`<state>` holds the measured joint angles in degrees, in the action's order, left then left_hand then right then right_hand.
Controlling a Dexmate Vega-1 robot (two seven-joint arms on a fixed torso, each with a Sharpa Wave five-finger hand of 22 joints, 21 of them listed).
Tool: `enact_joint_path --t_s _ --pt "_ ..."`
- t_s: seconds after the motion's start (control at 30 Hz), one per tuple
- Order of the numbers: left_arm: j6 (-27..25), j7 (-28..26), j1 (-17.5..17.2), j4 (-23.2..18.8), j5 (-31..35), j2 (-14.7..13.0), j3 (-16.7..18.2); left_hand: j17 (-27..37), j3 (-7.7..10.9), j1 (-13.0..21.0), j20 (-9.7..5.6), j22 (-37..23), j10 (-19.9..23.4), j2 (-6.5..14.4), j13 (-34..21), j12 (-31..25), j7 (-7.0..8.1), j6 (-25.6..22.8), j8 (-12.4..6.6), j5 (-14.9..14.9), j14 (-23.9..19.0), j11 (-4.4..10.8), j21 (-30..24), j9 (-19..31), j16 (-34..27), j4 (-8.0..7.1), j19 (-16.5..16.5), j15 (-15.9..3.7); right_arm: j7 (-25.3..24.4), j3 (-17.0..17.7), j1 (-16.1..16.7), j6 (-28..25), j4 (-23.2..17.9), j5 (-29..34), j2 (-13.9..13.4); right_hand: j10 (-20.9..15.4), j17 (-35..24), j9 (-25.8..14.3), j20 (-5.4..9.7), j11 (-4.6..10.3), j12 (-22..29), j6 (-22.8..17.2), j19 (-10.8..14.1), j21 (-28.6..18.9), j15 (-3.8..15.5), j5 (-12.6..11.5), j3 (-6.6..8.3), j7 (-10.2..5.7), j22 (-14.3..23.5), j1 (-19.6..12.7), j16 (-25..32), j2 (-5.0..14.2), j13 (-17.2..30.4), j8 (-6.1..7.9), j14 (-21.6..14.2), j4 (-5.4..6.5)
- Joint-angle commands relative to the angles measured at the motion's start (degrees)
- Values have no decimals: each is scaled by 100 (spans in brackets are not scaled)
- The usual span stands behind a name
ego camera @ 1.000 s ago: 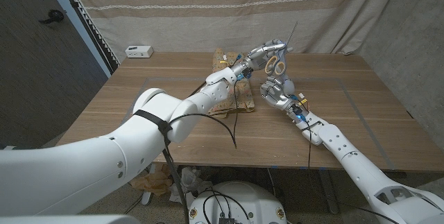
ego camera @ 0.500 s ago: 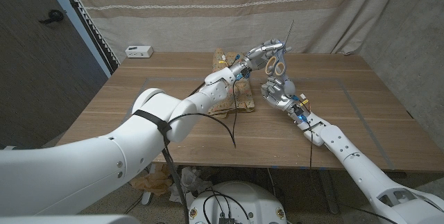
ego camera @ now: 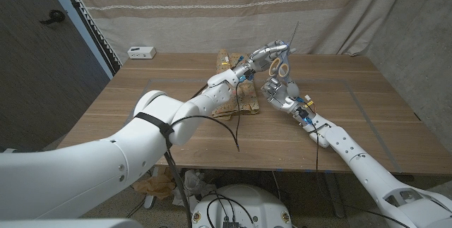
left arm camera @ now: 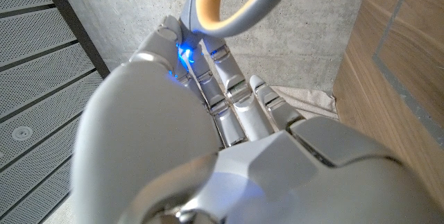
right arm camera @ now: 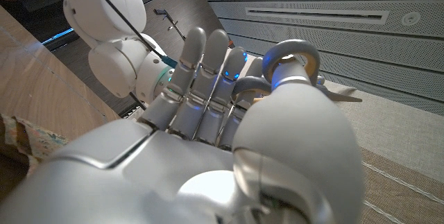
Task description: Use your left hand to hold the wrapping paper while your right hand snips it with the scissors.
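One pair of grey-handled scissors with orange-lined loops (ego camera: 282, 64) stands blades-up just above the frame's centre, gripped by the left hand (ego camera: 267, 56). The right hand (ego camera: 280, 90) sits directly below the handles, fingers reaching up to the loops; whether it grips them I cannot tell. One sheet of tan patterned wrapping paper (ego camera: 244, 98) lies on the brown wooden desk (ego camera: 169, 94), left of both hands. One small white box (ego camera: 141, 51) rests upper left. A striped beige curtain (ego camera: 212, 9) hangs behind.
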<state>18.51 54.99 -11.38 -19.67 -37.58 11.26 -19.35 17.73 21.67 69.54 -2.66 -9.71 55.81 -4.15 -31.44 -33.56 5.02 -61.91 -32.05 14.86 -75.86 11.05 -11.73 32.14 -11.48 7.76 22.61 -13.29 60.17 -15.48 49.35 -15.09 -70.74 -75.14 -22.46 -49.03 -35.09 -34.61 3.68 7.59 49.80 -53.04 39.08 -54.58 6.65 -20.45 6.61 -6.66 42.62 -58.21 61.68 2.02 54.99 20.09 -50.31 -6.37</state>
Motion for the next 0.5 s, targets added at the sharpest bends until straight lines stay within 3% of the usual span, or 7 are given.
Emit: enact_joint_path --t_s 0.03,0.07,0.2,0.37,0.5 --pt "232 9 -19 -8 50 -49 -30 7 28 401 -759 -30 -26 436 -10 -31 14 -53 -31 58 -16 -17 14 -1 -25 -17 44 -45 151 -114 -111 60 91 109 -41 29 -41 130 828 298 82 96 2 -84 618 -44 -132 78 -43 111 129 41 -37 -257 -31 45" --pt "262 3 -19 -8 64 -55 -43 7 28 400 -759 -30 -24 437 -11 -32 17 -59 -33 58 -15 -18 15 -1 -25 -18 44 -45 152 -106 -110 41 96 85 -35 -54 -32 205 829 310 112 156 86 -169 622 -49 -182 63 -22 154 168 53 -63 -365 -70 61" --pt "374 18 -26 -13 79 -81 -67 9 31 405 -758 -29 -21 432 -12 -37 15 -75 -42 61 -15 -21 20 -1 -26 -14 46 -46 131 -105 -108 91 59 133 -68 -514 -66 439 832 337 299 65 337 -493 626 -63 -290 55 130 165 375 84 -125 -582 -417 39" --pt "439 20 -34 -17 81 -100 -94 12 32 410 -757 -30 -16 425 -14 -44 4 -85 -47 63 -20 -23 20 -2 -29 -10 53 -46 61 -104 -96 174 6 211 -124 -931 68 682 830 354 430 268 538 -832 627 -70 -431 62 294 201 489 62 -250 -876 -838 22" --pt "532 27 -44 -24 97 -120 -134 19 32 412 -756 -31 -9 425 -1 -47 -17 -129 -65 62 -35 -29 20 -5 -38 -9 66 -46 -1 -107 -89 263 -52 295 -191 -980 123 767 829 358 429 342 586 -927 628 -80 -489 98 322 204 511 19 -302 -928 -960 5"
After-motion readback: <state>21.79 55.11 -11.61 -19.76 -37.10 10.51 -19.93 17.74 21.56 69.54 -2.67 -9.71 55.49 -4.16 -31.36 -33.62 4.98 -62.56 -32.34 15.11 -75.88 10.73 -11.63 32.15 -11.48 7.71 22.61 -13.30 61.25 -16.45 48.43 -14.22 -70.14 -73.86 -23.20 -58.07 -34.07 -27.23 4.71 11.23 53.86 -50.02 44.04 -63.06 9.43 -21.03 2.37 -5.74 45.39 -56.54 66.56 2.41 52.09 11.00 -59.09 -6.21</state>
